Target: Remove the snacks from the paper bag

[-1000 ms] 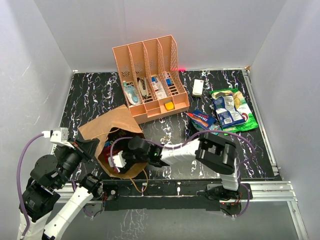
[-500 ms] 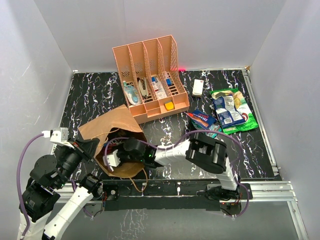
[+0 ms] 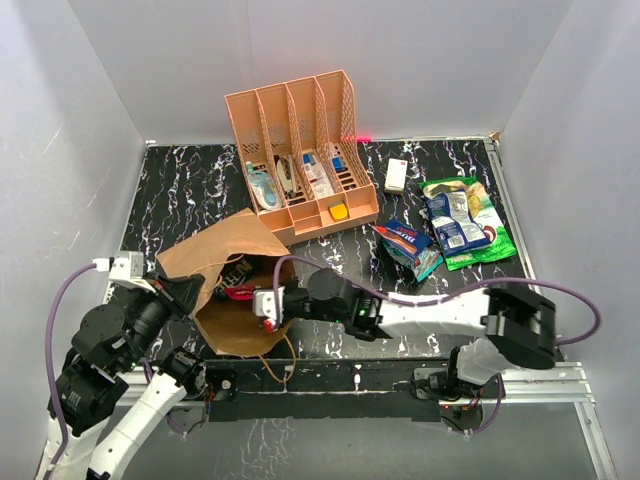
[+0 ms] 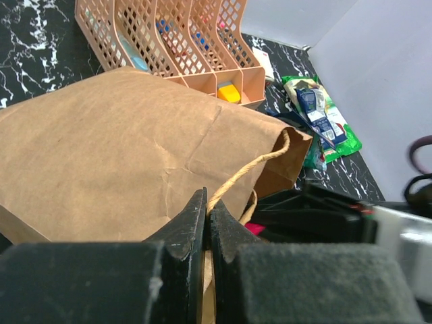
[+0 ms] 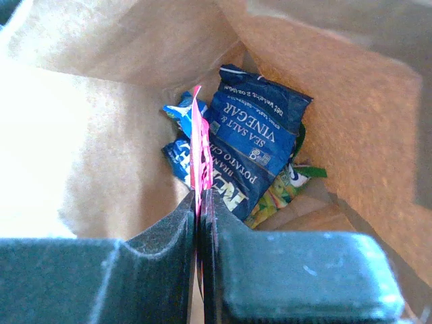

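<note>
Pinching pink packet [image 5: 196, 143] edge, right fingers [image 5: 162, 237] inside paper bag [image 5: 101, 57].

Orange file rack [image 3: 335, 105] w/ toiletries [image 3: 290, 178] at back, white box [image 3: 396, 175] just right, black marbled table [image 3: 180, 190]

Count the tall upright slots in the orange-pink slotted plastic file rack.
4: side by side, left to right, across the orange-pink slotted plastic file rack; none seems hidden.
</note>
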Available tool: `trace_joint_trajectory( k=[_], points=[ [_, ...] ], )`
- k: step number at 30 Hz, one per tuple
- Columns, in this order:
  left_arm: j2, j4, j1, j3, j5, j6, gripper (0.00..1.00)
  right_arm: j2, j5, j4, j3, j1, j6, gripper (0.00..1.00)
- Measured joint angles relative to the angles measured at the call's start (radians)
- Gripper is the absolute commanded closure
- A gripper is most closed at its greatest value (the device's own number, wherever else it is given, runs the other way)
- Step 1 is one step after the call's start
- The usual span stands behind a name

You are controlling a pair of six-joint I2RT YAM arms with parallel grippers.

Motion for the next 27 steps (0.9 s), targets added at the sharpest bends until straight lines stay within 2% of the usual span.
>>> trace_joint_trajectory(
  k=[4,9,13,15,18,23,25,27],
  points=[
    [0.000,0.016,0.000,-0.034,0.000,-0.016,1.00,-0.143,-0.027,-0.099,-0.032,0.000,0.090,0.92],
    [0.000,0.026,0.000,-0.053,0.003,-0.017,1.00,-0.351,-0.059,-0.310,-0.034,0.000,0.197,0.92],
    [0.000,0.047,0.000,-0.056,0.003,-0.013,1.00,-0.509,0.013,-0.473,-0.016,0.003,0.291,0.92],
    [0.000,0.063,0.000,-0.064,0.004,-0.008,1.00,-0.573,0.114,-0.526,0.005,0.005,0.346,0.92],
    [0.002,0.067,0.000,-0.071,0.004,-0.007,1.00,-0.643,0.349,-0.545,0.022,0.007,0.428,0.92],
    [0.002,0.075,0.000,-0.074,0.009,0.000,1.00,-0.668,0.859,-0.503,0.011,-0.003,0.503,0.92],
    [0.002,0.075,0.000,-0.078,0.009,0.002,1.00,-0.654,0.947,-0.489,0.005,-0.032,0.500,0.92],
    [0.002,0.074,0.000,-0.083,0.009,0.003,1.00,-0.613,0.997,-0.490,0.007,-0.136,0.515,0.92]
  ],
)
